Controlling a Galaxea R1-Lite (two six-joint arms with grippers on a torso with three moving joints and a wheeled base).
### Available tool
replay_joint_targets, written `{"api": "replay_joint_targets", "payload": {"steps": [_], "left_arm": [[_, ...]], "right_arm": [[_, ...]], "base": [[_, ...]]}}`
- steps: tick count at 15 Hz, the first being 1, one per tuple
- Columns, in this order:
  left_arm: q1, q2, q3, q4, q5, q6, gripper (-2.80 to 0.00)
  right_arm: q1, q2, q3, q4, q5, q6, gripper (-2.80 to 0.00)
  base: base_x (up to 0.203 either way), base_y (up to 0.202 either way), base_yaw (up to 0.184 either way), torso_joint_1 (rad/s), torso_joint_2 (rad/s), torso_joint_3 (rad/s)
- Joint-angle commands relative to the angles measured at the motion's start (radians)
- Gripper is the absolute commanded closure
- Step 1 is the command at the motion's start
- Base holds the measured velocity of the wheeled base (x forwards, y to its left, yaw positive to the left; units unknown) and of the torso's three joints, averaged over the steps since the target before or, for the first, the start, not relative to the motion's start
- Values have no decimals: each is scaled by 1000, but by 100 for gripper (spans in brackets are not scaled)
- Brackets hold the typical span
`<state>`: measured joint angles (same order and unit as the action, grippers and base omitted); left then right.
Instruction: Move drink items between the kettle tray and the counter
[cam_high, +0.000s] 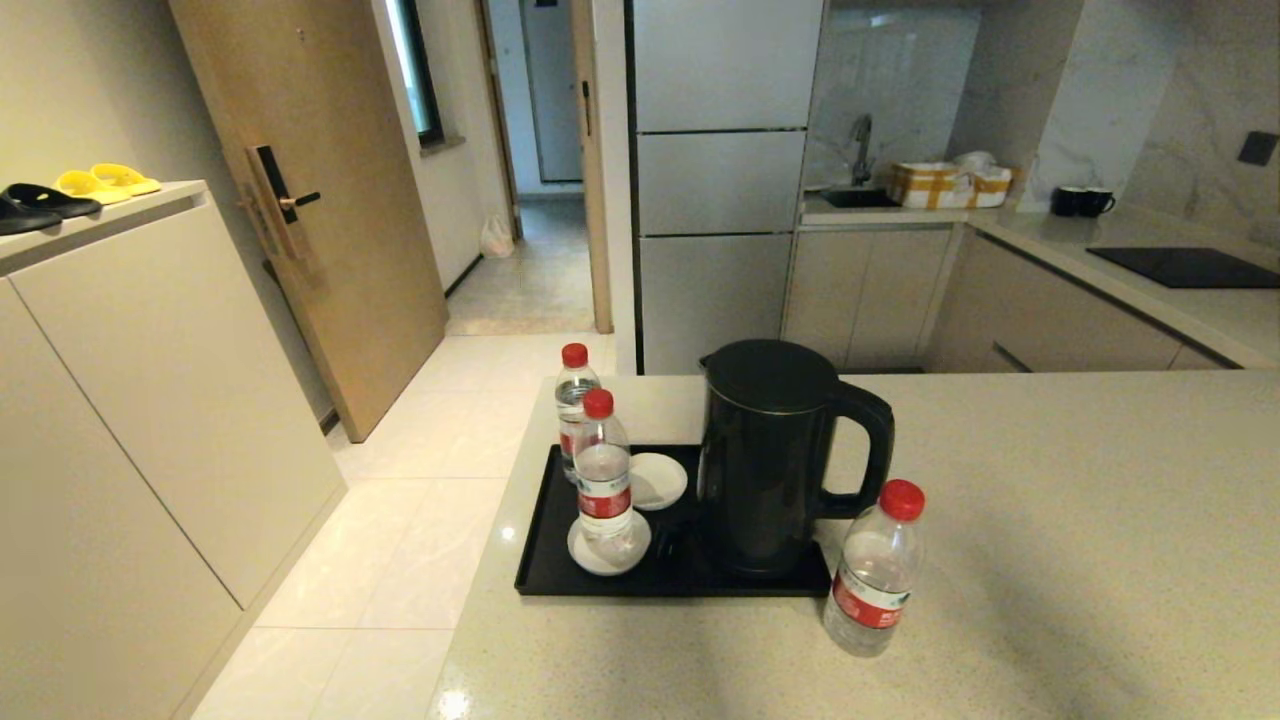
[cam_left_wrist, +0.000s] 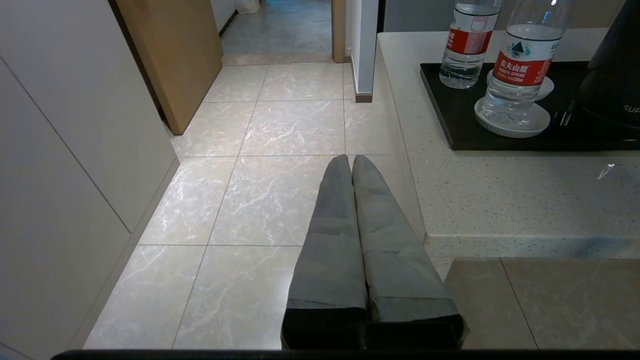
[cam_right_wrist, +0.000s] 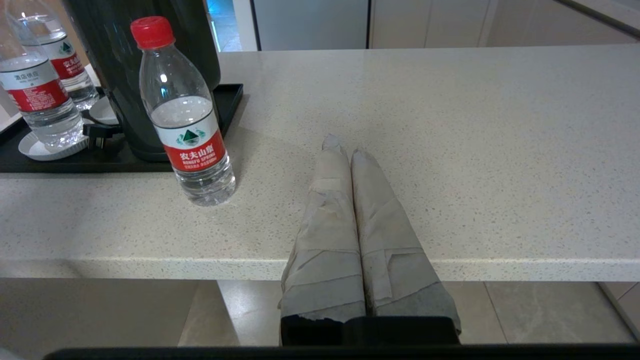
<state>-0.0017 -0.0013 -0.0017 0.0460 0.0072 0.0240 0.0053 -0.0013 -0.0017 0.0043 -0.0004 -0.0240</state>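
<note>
The black kettle tray lies near the left end of the beige counter. On it stand a black kettle and two red-capped water bottles: one on a white saucer, one at the tray's far left corner. A third bottle stands on the counter just off the tray's near right corner. My left gripper is shut and empty, held over the floor beside the counter's left end. My right gripper is shut and empty, over the counter's front edge, to the right of the third bottle.
A second white saucer lies on the tray by the kettle. The counter's left end drops to the tiled floor. A cream cabinet with slippers stands at the left. A black hob is at the far right.
</note>
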Motion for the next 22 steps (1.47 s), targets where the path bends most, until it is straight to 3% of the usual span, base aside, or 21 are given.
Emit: {"api": "replay_joint_targets", "payload": {"steps": [1,22], "left_arm": [[0,1,0,0,0,1,0],[0,1,0,2,0,2,0]], "right_arm": [[1,1,0,0,0,-1,0],[1,2,0,0,0,-1,0]], "base": [[0,0,0,0,0,0],[0,0,0,0,0,0]]}}
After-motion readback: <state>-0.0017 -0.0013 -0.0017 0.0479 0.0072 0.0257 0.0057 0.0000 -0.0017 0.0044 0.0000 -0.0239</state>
